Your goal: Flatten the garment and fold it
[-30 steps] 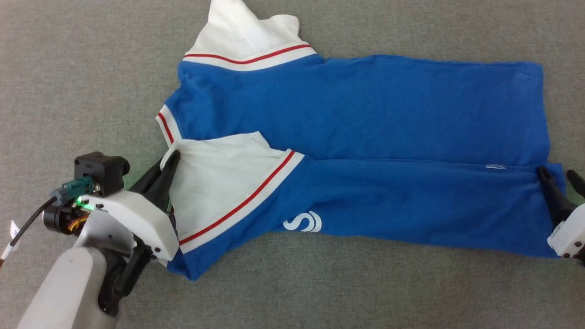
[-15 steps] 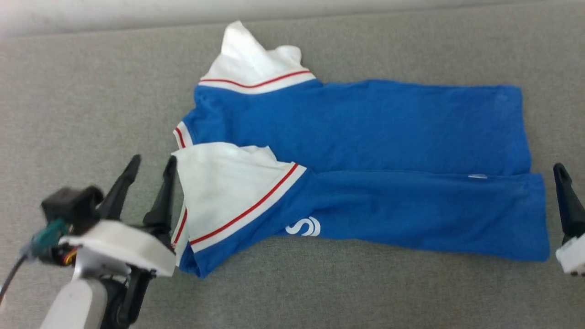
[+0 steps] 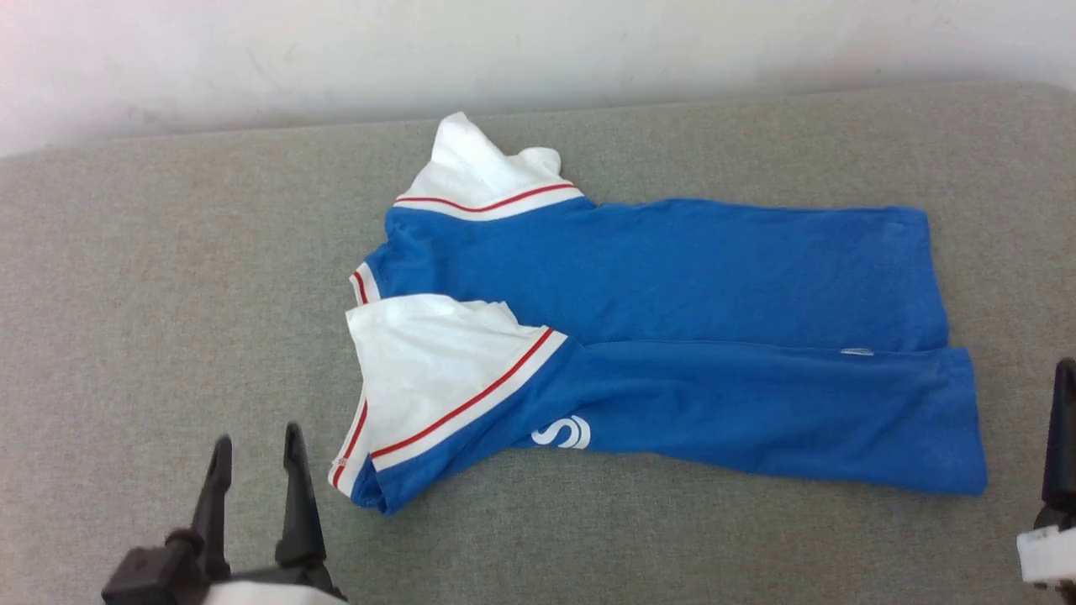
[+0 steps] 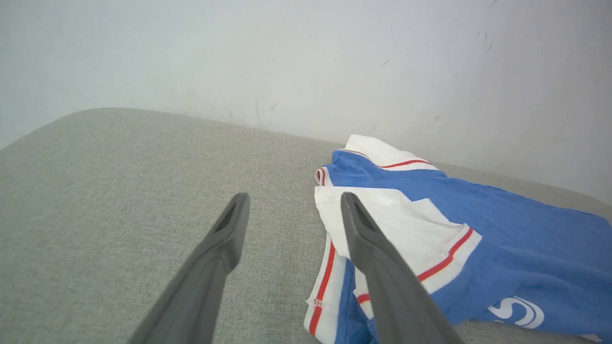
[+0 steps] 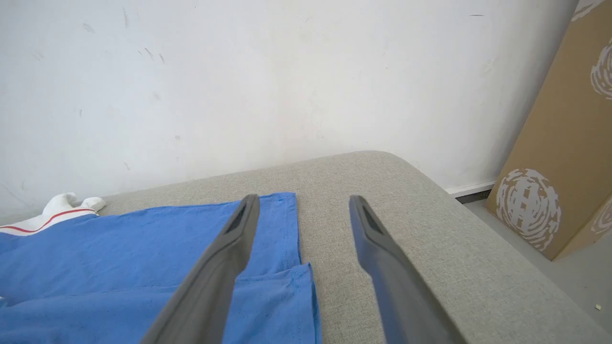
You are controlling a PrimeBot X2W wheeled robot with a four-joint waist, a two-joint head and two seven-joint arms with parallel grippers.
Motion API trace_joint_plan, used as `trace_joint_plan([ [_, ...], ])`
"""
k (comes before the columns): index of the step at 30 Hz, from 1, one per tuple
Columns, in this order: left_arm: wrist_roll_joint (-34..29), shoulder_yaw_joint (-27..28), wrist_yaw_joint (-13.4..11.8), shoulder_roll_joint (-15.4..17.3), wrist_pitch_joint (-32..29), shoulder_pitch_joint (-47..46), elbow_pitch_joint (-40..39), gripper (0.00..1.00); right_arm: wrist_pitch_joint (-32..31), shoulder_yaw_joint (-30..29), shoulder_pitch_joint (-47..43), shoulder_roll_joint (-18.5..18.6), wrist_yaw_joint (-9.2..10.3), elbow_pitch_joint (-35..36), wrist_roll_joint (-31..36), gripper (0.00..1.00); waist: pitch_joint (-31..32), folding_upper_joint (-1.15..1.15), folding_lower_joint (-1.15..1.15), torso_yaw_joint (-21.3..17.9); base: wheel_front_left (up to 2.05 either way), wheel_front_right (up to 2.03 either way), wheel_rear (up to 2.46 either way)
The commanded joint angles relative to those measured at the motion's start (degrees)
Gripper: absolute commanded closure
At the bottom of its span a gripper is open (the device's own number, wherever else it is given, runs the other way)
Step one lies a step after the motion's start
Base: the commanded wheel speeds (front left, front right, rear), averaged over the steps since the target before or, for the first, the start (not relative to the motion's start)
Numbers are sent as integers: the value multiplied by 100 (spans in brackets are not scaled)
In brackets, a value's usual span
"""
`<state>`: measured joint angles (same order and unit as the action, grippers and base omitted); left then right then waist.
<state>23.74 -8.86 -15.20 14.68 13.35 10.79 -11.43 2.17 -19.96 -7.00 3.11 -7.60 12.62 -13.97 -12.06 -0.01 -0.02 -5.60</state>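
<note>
The royal-blue garment (image 3: 672, 269) lies flat on the grey cushion (image 3: 168, 294), collar end to the left, hem to the right. Its near long side is folded over the middle, so a white sleeve (image 3: 429, 353) with red trim lies on top and a white letter "S" (image 3: 561, 434) peeks out. My left gripper (image 3: 256, 441) stands open, low and left of the sleeve corner, touching nothing. In the left wrist view the left gripper (image 4: 294, 198) points at the bare cushion left of the garment (image 4: 502, 215). My right gripper (image 5: 303, 200) is open to the right of the hem corner (image 5: 296, 286), apart from it.
A white wall (image 3: 504, 50) runs behind the cushion's far edge. In the right wrist view the cushion rounds off to the right, with a brown cardboard box (image 5: 564, 143) standing on the floor (image 5: 573, 253) beyond it.
The left gripper let go of the garment's folded edge and opened, and both grippers drew back toward the near side. The head camera has tilted up, bringing the wall into view.
</note>
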Motion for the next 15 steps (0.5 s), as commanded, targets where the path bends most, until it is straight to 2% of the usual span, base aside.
trace_joint_plan([
  [1, -41, 28, -83, -78, 66, 119, 19, 0, 189, -23, -89, -20, 11, -136, -117, 0, 80, 1, 2, -8, 0, 0, 0],
  [4, -141, 32, -159, -152, 108, 258, 11, 0, 406, -24, -136, -22, 11, -344, -176, 0, 150, 1, 2, 1, 0, 0, 0],
  [8, -339, -30, -202, 1, -46, 171, -33, 0, 498, -23, -79, -22, 11, -451, -157, 0, 191, 1, 2, 7, 0, 0, 0],
  [12, -496, -208, -121, 204, -481, -85, -123, 0, 495, -32, -25, -23, 11, -466, -141, 0, 163, 1, 2, 36, 0, 0, 0],
  [15, -577, -445, 45, 398, -1111, -436, -183, 0, 471, 2, 32, -23, 11, -479, -154, 0, 73, 1, 2, 63, 0, 0, 0],
])
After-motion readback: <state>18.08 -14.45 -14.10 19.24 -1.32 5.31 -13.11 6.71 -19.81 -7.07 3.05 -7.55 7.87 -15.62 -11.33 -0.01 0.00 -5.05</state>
